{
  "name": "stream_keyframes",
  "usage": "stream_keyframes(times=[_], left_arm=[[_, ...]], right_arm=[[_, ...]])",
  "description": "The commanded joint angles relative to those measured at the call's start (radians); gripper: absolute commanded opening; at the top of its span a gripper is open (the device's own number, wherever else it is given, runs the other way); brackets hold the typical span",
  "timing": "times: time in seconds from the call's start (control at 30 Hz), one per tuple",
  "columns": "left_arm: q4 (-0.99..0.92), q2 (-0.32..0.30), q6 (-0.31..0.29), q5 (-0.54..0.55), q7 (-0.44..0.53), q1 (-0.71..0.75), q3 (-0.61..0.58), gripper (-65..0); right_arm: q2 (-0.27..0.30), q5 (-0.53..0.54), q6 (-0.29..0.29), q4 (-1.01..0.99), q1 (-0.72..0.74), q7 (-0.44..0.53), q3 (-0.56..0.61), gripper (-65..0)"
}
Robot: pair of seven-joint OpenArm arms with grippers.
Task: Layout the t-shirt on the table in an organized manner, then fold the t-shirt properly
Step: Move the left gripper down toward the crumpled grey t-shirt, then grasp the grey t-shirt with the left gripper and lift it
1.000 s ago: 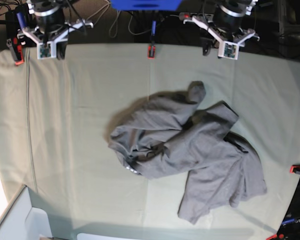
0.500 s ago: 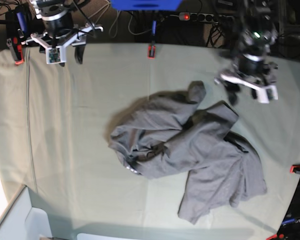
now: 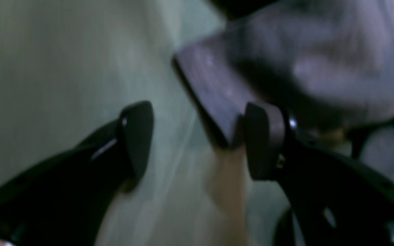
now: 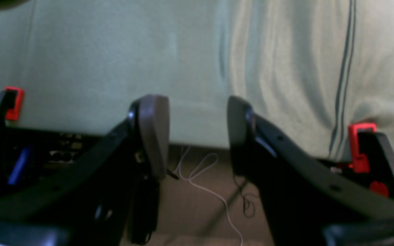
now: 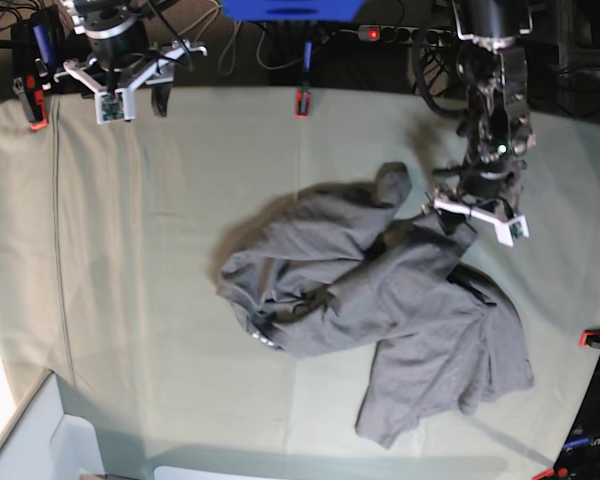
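I see wide bare bench point(image 5: 140, 260) on my right arm's side, nothing on it between the far edge and the crumpled t-shirt point(image 5: 380, 300), which takes up the middle. My left gripper point(image 5: 470, 212) hangs just over the shirt's far corner, jaws apart, with bare cloth beside it. Red clips point(image 4: 359, 147) stand along the far edge near my right gripper point(image 4: 197, 136), and cables point(image 4: 210, 191) lie behind it. A pale bin point(image 5: 40, 440) blocks the near corner.

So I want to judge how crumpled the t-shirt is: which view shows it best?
The base view: the whole t-shirt lies bunched on the table. The left wrist view shows only a blurred edge; the right wrist view shows just a sliver of it.
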State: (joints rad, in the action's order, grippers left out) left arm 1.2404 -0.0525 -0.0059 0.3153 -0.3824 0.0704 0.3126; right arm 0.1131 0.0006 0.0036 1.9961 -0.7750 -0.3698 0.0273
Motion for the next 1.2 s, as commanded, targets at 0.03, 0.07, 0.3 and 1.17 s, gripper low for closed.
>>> stream_keyframes(times=[0.03,0.07,0.3,1.17], left_arm=[[-0.027,-0.005,0.001,0.000,-0.007,-0.036,-0.002,-26.2],[-0.040,-0.005,0.001,0.000,-0.007,-0.047,-0.002,-29.5],[-0.040,-0.005,0.001,0.005,-0.008,-0.076,-0.002,-62.7],[0.407,-0.023,0.002,0.003,-0.007,-0.476,-0.295,-64.9]], right_arm=[[0.001,-0.003,0.005,0.015,-0.007,0.021,-0.002,-36.6],[0.001,-0.003,0.005,0.015,-0.007,0.021,-0.002,-36.6],[0.001,-0.003,0.005,0.015,-0.005,0.021,-0.002,-36.6],[0.001,-0.003,0.005,0.015,0.010,0.021,-0.002,-36.6]])
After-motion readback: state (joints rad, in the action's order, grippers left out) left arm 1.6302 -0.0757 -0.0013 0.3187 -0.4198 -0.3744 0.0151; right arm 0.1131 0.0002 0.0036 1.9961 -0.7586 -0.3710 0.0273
